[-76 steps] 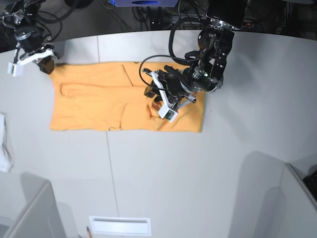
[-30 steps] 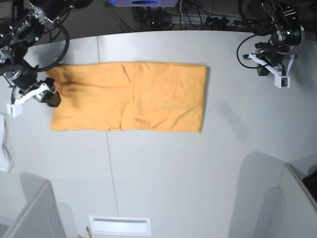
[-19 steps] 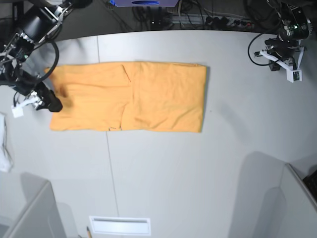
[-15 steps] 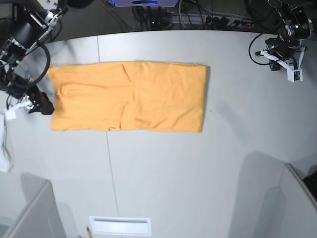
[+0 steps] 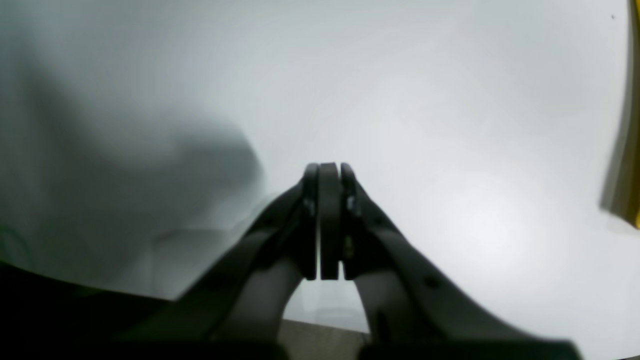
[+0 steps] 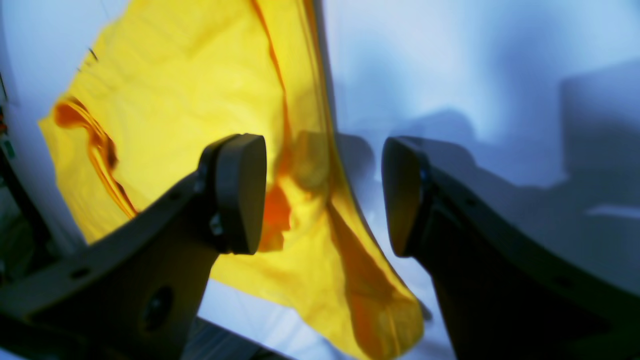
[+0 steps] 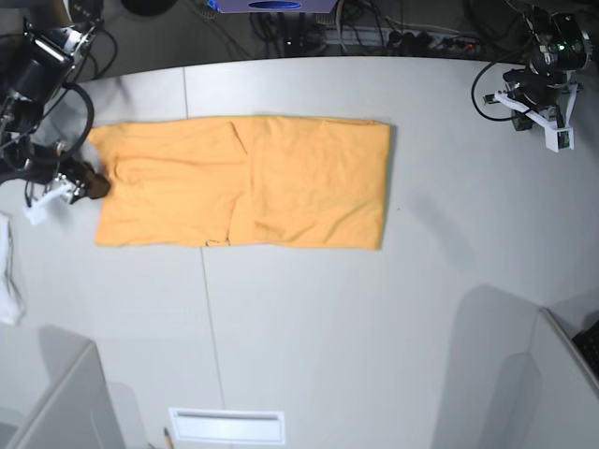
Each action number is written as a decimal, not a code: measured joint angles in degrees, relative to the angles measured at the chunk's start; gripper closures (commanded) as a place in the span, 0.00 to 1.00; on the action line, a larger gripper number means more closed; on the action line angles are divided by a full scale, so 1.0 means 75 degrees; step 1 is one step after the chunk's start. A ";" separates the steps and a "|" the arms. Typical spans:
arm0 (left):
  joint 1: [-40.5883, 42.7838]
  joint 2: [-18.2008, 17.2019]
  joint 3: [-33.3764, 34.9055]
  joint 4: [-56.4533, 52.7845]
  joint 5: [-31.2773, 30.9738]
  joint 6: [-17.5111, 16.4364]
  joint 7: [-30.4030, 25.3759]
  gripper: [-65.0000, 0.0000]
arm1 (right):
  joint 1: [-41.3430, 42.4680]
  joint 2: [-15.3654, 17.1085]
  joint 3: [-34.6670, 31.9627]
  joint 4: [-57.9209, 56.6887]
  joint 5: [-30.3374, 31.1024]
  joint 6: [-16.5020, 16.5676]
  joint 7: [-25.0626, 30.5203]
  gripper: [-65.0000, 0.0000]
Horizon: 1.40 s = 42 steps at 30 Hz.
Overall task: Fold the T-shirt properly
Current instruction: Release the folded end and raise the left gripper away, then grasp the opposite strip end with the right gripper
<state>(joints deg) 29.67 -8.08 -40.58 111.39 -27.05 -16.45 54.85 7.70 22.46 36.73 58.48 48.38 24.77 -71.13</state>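
The light is bright and cool across the white table (image 7: 374,346), with a pale sheen over the middle in the left wrist view; in that view a soft, blurry-edged shadow spreads on the left, and it darkens sharply past the table's near edge; the right wrist view is bluer, its orange cloth (image 6: 190,115) glowing a saturated yellow, with overlapping shadows deepening towards the right; there the dark fingers (image 6: 235,190) go soft where they come nearest the lens; the base view is evenly lit and fairly crisp, with broad grey shadows at the table's two near corners
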 measured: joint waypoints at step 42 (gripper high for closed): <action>-0.1367 0.0341 0.2503 -0.0539 0.1486 0.0041 0.0029 1.00 | -0.0504 -0.0449 -0.1478 0.0449 0.0956 0.0073 0.0003 1.00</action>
<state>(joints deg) 19.42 -5.52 -21.80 107.35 -15.90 -16.14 55.07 3.92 19.09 25.65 61.84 55.55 25.32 -71.11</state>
